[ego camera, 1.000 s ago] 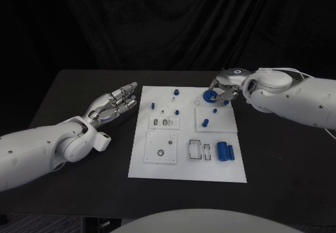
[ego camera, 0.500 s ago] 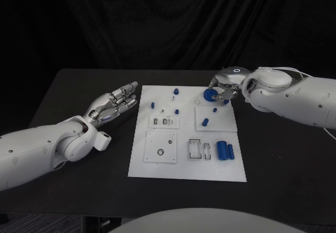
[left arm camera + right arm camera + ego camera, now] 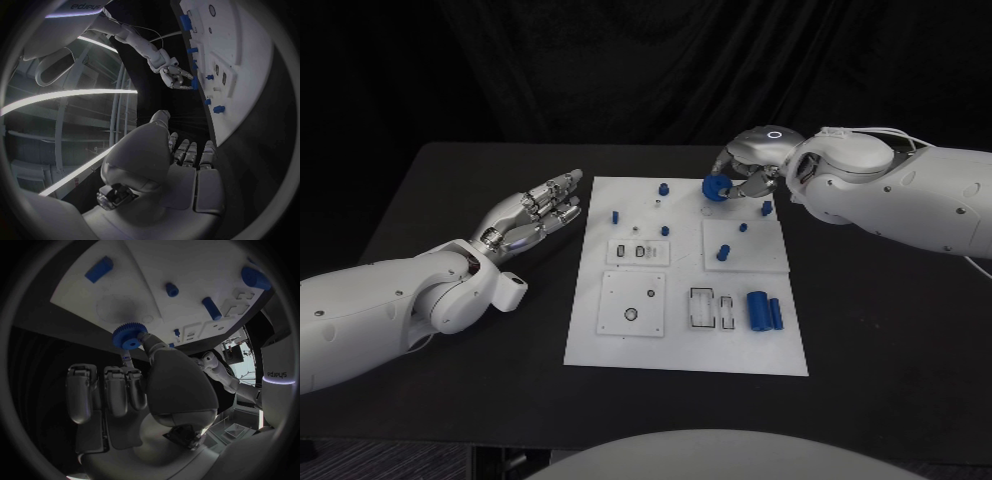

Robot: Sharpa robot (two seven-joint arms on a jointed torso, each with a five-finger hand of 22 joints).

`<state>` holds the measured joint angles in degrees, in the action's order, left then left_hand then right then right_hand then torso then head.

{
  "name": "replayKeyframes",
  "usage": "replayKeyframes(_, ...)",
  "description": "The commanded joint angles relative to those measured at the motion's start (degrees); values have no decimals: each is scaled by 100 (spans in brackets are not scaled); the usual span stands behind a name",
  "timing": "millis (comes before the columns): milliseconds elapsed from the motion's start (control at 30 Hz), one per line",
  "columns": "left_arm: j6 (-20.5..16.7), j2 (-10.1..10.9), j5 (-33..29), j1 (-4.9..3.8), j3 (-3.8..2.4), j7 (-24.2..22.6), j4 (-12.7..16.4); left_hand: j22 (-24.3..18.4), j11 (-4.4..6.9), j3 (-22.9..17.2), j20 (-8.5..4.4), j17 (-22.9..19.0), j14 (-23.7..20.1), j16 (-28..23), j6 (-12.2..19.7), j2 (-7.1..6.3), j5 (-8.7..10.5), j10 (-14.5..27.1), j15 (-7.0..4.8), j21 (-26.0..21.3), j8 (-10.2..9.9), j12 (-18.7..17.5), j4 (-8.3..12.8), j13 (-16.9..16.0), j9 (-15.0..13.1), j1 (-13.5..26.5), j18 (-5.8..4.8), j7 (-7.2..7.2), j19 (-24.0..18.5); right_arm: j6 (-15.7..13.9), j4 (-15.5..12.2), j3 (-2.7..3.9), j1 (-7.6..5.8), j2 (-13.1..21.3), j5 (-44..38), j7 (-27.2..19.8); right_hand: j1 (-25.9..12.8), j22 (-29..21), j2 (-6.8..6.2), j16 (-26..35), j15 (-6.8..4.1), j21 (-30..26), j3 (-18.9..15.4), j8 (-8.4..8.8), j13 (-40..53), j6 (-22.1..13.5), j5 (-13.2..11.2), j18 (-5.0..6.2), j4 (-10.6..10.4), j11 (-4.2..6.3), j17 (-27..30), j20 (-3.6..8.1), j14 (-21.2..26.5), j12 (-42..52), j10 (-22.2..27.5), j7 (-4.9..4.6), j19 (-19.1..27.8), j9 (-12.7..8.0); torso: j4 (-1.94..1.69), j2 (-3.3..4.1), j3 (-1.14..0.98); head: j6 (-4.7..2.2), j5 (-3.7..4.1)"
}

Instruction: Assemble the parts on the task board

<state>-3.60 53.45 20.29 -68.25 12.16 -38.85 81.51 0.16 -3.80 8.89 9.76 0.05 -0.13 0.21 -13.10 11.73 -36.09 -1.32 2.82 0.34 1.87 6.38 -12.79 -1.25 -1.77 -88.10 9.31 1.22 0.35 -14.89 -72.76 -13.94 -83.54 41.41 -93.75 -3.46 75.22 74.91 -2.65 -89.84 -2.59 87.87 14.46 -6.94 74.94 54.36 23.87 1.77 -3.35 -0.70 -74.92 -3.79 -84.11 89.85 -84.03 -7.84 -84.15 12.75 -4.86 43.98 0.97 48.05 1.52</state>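
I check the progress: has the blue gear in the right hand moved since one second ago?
Yes. The blue gear, held by the right hand, has shifted toward the task board's far-left side.

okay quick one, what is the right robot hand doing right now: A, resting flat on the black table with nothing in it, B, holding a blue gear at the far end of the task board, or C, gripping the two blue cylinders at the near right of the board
B: the right robot hand pinches a blue gear at the far end of the task board; the toothed rim shows at its fingertips in the right wrist view.

blue gear, white task board, black table
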Motion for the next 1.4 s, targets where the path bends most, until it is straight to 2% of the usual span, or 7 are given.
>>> replayKeyframes(33,58,-6,21,8,-5,-578,12,6,-51,-30,57,-5,13,-21,41,24,-7,-11,48,-7,-16,-10,13,4,6,29,89,-9,-7,-72,-101,3,-55,-78,-26,24,-51,1397,22,-16,-46,41,-36,-616,1506,353,-46,-118,-9,52,-1508,40,-589,15,-597,332,-441,989,-2,2,-1,6,-2)
replayKeyframes(267,69,-35,21,7,-5,-564,-1,6,-51,-30,57,-5,13,-21,41,24,-7,-11,48,-7,-16,-10,13,4,6,29,89,-9,-7,42,-167,4,-99,-337,-26,8,-66,1408,30,-16,-46,58,-39,-615,1506,332,-87,-123,-18,48,-1508,41,-589,15,-597,330,-455,1016,-9,5,-4,4,-17)
replayKeyframes(367,70,-43,21,7,-5,-558,-10,6,-51,-30,57,-5,13,-21,41,24,-7,-11,48,-7,-16,-10,13,4,6,29,89,-9,-7,88,-145,6,-106,-466,-25,-2,-72,1412,35,-16,-46,64,-39,-611,1506,318,-98,-125,-23,47,-1508,41,-589,15,-597,326,-460,1024,2,1,-5,7,-23)
replayKeyframes(467,71,-67,21,7,-5,-553,-25,7,-58,-34,70,-5,13,-21,45,22,-9,-11,59,-6,-16,-10,20,4,6,28,91,-8,-5,144,-102,7,-111,-594,-25,-9,-76,1414,39,-16,-45,67,-38,-606,1506,304,-104,-126,-26,46,-1508,41,-589,15,-597,322,-462,1029,7,2,-7,11,-15)
replayKeyframes(567,76,-92,21,7,-5,-550,-37,7,-58,-34,70,-5,13,-21,45,22,-9,-11,59,-6,-16,-10,20,4,6,28,91,-8,-5,222,-14,8,-114,-767,-25,-21,-85,1416,43,-16,-43,68,-38,-599,1506,288,-114,-127,-33,44,-1508,40,-589,15,-597,317,-464,1036,-7,6,-5,2,18)
replayKeyframes(800,94,-135,21,7,-5,-544,-55,7,-58,-34,70,-5,13,-21,45,22,-9,-11,59,-6,-16,-10,20,4,6,28,91,-8,-5,401,204,8,-107,-1040,-25,-9,-94,1410,53,-16,-35,59,-32,-563,1506,219,-154,-124,-37,33,-1508,35,-589,15,-597,300,-456,1051,-4,8,-7,8,23)
replayKeyframes(1400,108,-154,21,7,-5,-536,-56,5,-71,-39,88,-5,13,-21,48,22,-12,-10,77,-8,-17,-12,31,5,6,28,93,-5,-8,681,522,8,-45,-1321,-25,105,-111,1380,54,-16,0,5,6,-406,1506,17,-189,-106,-41,-4,-1508,5,-589,15,-597,230,-412,1028,1,7,-6,80,2)
